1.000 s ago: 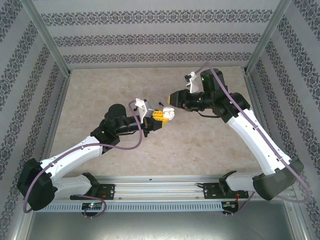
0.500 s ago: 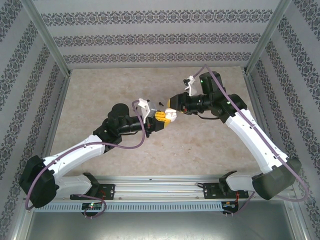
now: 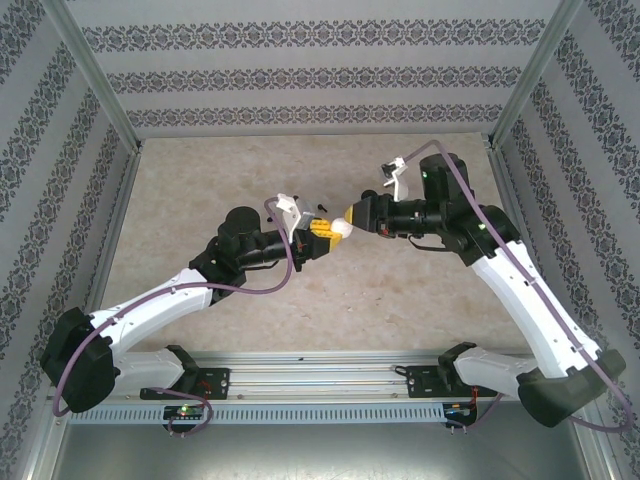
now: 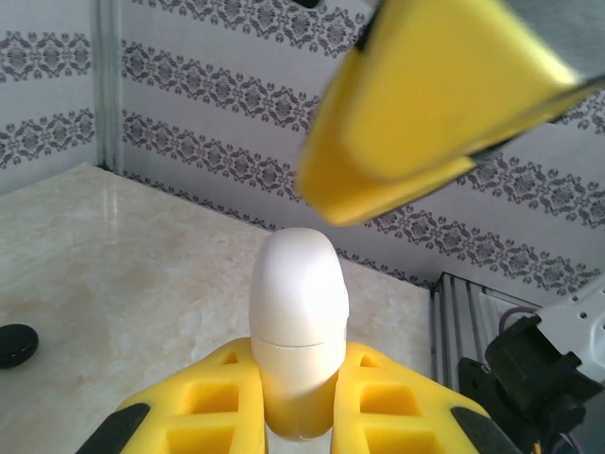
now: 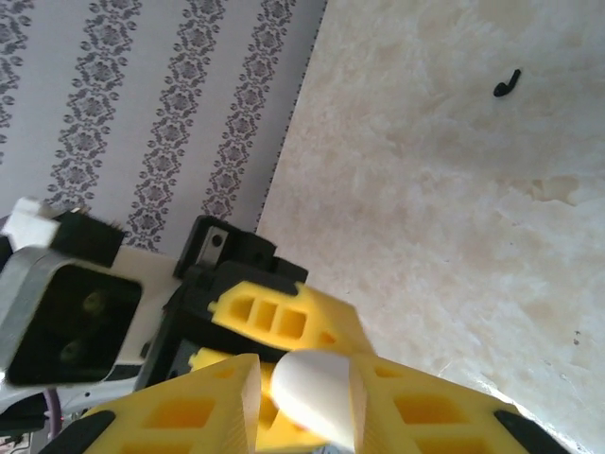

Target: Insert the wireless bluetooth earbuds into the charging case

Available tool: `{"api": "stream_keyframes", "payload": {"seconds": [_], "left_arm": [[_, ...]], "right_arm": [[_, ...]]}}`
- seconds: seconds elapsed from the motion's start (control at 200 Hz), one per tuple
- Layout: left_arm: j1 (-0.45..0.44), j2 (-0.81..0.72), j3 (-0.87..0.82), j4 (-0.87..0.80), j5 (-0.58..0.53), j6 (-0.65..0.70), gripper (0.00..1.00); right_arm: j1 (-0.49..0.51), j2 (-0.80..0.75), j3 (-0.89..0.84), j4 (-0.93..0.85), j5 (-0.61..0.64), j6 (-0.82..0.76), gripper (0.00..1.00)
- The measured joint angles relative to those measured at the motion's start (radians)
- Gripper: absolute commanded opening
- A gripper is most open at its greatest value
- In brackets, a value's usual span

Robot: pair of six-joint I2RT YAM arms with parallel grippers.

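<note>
Left gripper (image 4: 295, 402) clamped on the white charging case (image 4: 298, 293), held above mid-table; both arms reach inward, fingertips nearly meeting. Right gripper (image 5: 304, 407) is just beyond the case's free end, grip not discernible. One black earbud (image 5: 508, 83) lies on the beige marbled table (image 3: 200, 200); patterned walls (image 3: 320, 80) around.

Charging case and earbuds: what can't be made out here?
- Charging case: base hidden by the left gripper in left wrist view; bottom edge crops it in right wrist view.
- Right gripper: contact with the case unclear, fingers just beyond its free end.
- Earbuds: dark specks in top view, too small to count.
- Black disc: cropped by left edge, left wrist view.
</note>
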Motion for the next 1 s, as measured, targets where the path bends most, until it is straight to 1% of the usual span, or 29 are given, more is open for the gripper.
{"api": "stream_keyframes", "payload": {"seconds": [0.205,0.36,0.53,0.659,0.819,1.004], "left_arm": [[0.000,0.011,0.000,0.005,-0.018,-0.025,0.00],[0.000,0.026,-0.005,0.026,-0.027,-0.046,0.00],[0.001,0.034,-0.011,0.034,-0.083,-0.127,0.00],[0.016,0.041,-0.010,0.011,-0.125,-0.194,0.00],[0.074,0.054,-0.001,-0.059,-0.135,-0.256,0.00],[0.207,0.101,0.046,-0.157,-0.091,-0.336,0.00]], "right_arm": [[-0.028,-0.084,-0.033,-0.022,0.054,-0.005,0.31],[-0.030,-0.088,-0.036,-0.018,0.089,0.008,0.31],[0.001,-0.068,-0.039,-0.019,0.138,0.015,0.32],[0.036,-0.070,-0.046,-0.037,0.217,0.019,0.35],[0.076,-0.048,-0.047,-0.078,0.293,0.017,0.37],[0.107,0.024,-0.046,-0.092,0.326,0.010,0.38]]}}
